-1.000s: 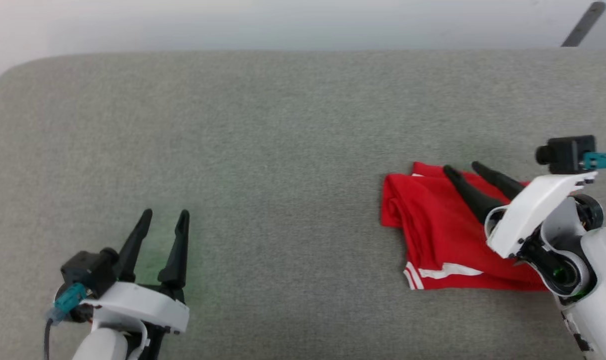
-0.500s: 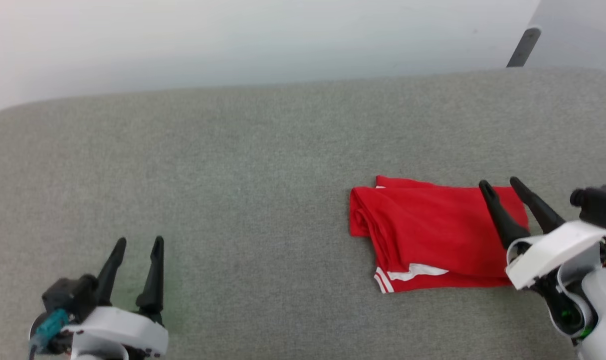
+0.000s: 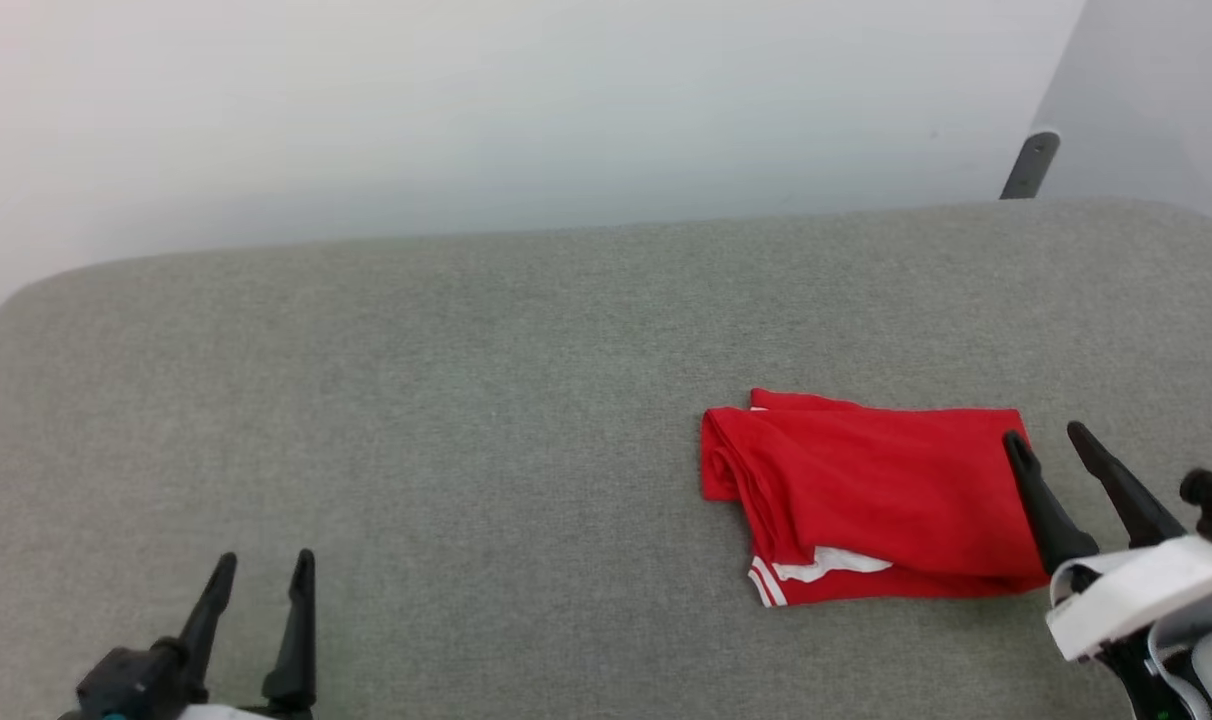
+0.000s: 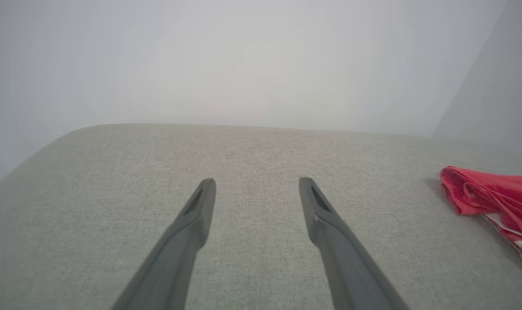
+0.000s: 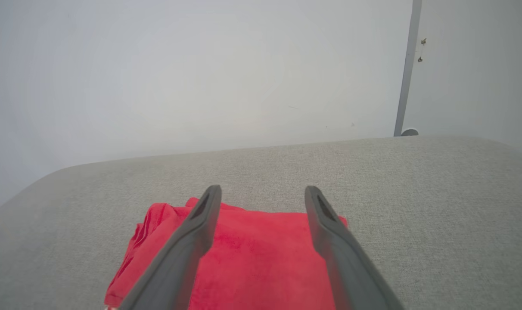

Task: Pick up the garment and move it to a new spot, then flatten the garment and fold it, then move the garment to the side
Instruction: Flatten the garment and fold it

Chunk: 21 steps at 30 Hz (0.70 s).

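Observation:
The red garment [image 3: 871, 495] lies folded into a compact rectangle on the grey table [image 3: 466, 400], right of centre, with white striped trim at its near left corner. It also appears at the right edge of the left wrist view [image 4: 493, 193] and under the fingers in the right wrist view [image 5: 252, 254]. My right gripper [image 3: 1046, 440] stands open at the garment's right edge, holding nothing. My left gripper [image 3: 263, 560] is open at the lower left, far from the garment, over bare cloth surface.
The grey fabric-covered table has rounded far corners and a pale wall behind it. A dark upright post [image 3: 1026, 165] stands beyond the far right edge. Wide bare surface stretches left of the garment.
The head view has tilted, showing more wall. My right gripper has drawn back from over the garment to its right edge. The garment lies as before.

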### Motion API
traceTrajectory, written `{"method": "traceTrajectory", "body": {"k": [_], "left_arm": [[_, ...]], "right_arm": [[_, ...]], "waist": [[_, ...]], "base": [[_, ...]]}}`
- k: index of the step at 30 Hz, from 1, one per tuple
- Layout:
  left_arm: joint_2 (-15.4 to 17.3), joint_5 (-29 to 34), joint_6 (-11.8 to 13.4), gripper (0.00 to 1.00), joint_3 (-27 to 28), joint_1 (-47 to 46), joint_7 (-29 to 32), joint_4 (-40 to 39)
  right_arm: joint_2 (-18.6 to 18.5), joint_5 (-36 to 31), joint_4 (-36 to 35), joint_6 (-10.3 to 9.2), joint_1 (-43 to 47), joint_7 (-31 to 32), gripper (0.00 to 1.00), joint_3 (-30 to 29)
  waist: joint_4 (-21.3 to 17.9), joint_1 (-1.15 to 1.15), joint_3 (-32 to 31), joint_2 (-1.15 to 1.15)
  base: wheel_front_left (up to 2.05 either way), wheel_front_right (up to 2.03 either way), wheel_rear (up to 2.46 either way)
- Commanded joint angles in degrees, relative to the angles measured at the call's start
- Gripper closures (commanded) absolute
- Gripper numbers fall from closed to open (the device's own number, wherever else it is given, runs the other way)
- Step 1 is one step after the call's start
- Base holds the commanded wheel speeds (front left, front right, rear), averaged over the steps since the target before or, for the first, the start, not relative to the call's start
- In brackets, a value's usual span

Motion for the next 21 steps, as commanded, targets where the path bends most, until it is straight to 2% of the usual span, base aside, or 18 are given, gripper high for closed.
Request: {"method": "traceTrajectory", "body": {"k": [1, 12, 21], "left_arm": [[-0.1, 0.6, -0.1, 0.00, 0.4, 1.1, 0.0, -0.8], [-1.6, 1.8, -0.1, 0.00, 3.1, 7.7, 0.0, -7.1], [-2.8, 2.7, -0.1, 0.00, 4.6, 11.3, 0.0, -10.0]], "right_arm": [[0.1, -0.9, -0.9, 0.02, 1.8, -0.3, 0.00, -1.3], [0.8, -4.0, -9.0, 0.02, 12.7, 0.4, 0.00, -10.8], [3.8, -7.7, -16.5, 0.02, 19.5, 3.2, 0.00, -16.8]], "waist": [[0.5, 0.00, -0.3, 0.00], [1.1, 0.00, -1.1, 0.00], [0.9, 0.00, -1.8, 0.00]], "base": [[0.00, 0.00, 0.00], [0.00, 0.00, 0.00], [0.00, 0.00, 0.00]]}}
